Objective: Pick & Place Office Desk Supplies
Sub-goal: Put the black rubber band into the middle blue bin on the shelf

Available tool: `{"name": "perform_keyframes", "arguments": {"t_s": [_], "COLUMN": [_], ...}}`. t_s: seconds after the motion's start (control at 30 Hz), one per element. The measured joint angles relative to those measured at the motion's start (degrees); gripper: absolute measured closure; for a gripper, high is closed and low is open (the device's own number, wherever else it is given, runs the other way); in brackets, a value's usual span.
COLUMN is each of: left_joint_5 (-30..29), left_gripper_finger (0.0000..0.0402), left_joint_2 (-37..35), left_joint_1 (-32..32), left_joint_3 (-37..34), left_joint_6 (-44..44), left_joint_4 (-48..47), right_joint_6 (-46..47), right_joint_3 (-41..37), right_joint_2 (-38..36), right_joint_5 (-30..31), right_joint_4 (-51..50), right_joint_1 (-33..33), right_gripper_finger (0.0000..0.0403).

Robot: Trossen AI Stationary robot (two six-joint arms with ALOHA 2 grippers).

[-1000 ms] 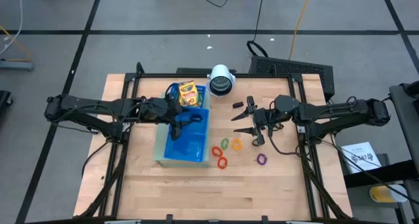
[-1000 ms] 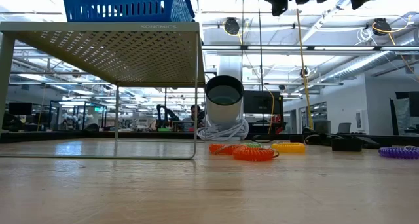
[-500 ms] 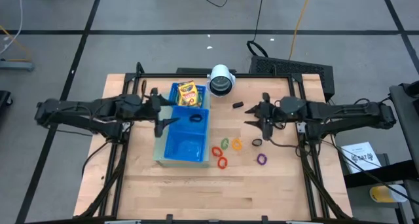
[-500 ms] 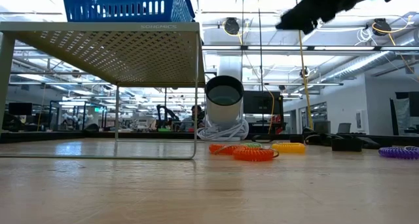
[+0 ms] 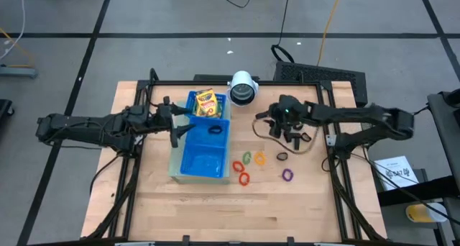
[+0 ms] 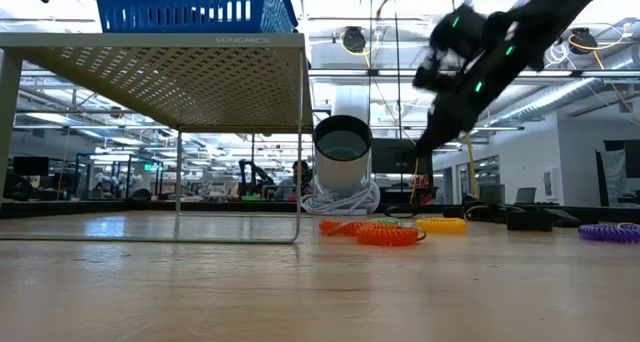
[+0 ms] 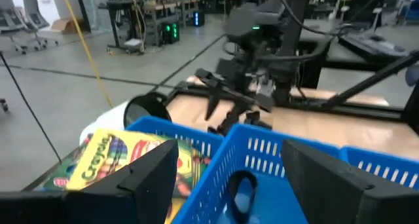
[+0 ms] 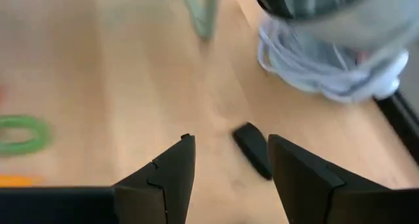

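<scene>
Blue plastic makes up the tray (image 5: 202,162) at the centre-left of the wooden surface (image 5: 180,203). Its compartment toward twelve o'clock holds a yellow-and-green crayon box (image 5: 206,103), and a small black ring (image 5: 214,129) lies in the middle compartment. The left tool (image 5: 175,125) hangs at the tray's nine o'clock edge, fingers spread wide and holding nothing.

The right tool (image 5: 267,122) sits at about three o'clock from the tray, low over the wood, its two fingers (image 8: 160,178) parted with nothing between them. A black clip (image 8: 253,149) lies flat just ahead of those fingers, close to the white cylinder (image 5: 243,88) that stands at twelve o'clock.

Toward five o'clock from the tray lie the rings: a red ring (image 5: 238,166) and another red ring (image 5: 243,179), a green ring (image 5: 246,158), an orange ring (image 5: 259,159), a dark ring (image 5: 282,157) and a purple ring (image 5: 287,175), all flat on the wood.
</scene>
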Motion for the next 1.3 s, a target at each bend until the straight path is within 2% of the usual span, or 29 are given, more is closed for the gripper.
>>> {"name": "perform_keyframes", "arguments": {"t_s": [0.3, 0.53, 0.63, 0.7, 0.9, 1.07, 1.3], "left_joint_5": [0.00, -0.41, -0.42, -0.44, -0.43, -0.46, 0.08], "left_gripper_finger": [0.0128, 0.0128, 0.0128, 0.0128, 0.0128, 0.0128, 0.0128], "left_joint_2": [1.66, 3.26, 3.76, 4.97, 7.68, 9.68, 11.18], "left_joint_1": [0.17, 0.24, 0.24, 0.28, 0.58, 0.61, 0.55], "left_joint_3": [-0.02, 0.02, -0.08, 0.07, 0.03, 0.02, -0.04], "left_joint_6": [0.26, 0.72, 0.94, 0.98, 1.20, 0.91, -0.83], "left_joint_4": [0.16, 0.17, 0.35, 1.31, 2.59, 3.73, 9.58], "right_joint_6": [-3.37, -3.48, -3.83, -3.81, -6.35, -6.31, -5.70], "right_joint_3": [0.02, 0.10, 0.17, 0.17, 0.15, 0.08, -0.07], "right_joint_2": [16.56, 22.74, 22.83, 22.29, 22.09, 21.17, 10.48], "right_joint_5": [-9.05, -10.16, -10.01, -11.09, -12.04, -11.51, -12.39], "right_joint_4": [12.19, 15.54, 14.78, 14.21, 14.01, 13.62, 12.44], "right_joint_1": [-10.55, -12.80, -12.40, -12.28, -11.76, -10.39, -6.15], "right_gripper_finger": [0.0222, 0.0224, 0.0242, 0.0268, 0.0386, 0.0394, 0.0399]}}
